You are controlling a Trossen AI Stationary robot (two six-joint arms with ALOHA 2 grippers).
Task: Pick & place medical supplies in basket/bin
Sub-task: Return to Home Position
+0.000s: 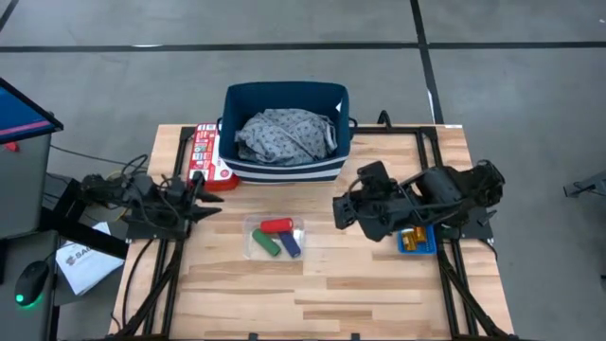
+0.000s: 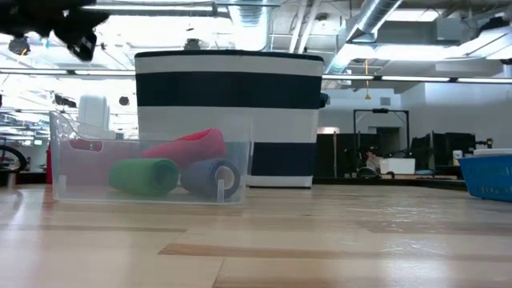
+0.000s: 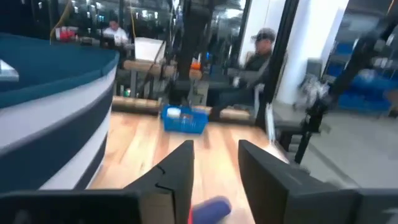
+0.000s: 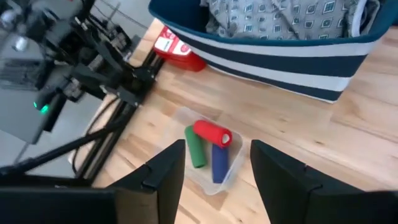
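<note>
Light plank-wood table (image 1: 379,284) on a grey concrete floor. The low view shows an open ceiling with ducts and lights. People sit at desks behind the table in the left wrist view.

Navy fabric basket with white stripes (image 1: 284,170) sits at the far edge, long axis left-right, with the grey dotted cloth garment (image 1: 284,133) crumpled inside.

Clear plastic tray (image 1: 254,227) is mid-table. The red cylinder (image 1: 276,225) lies left-right across the far ends of the green cylinder (image 1: 262,243) and the purple-blue cylinder (image 1: 289,244), both of which lie diagonally.

Small bright blue plastic bin (image 1: 423,248) is under the right arm.

Left gripper (image 1: 210,197) is at the table's left and right gripper (image 1: 339,213) right of the tray. Both have fingers spread and hold nothing.
</note>
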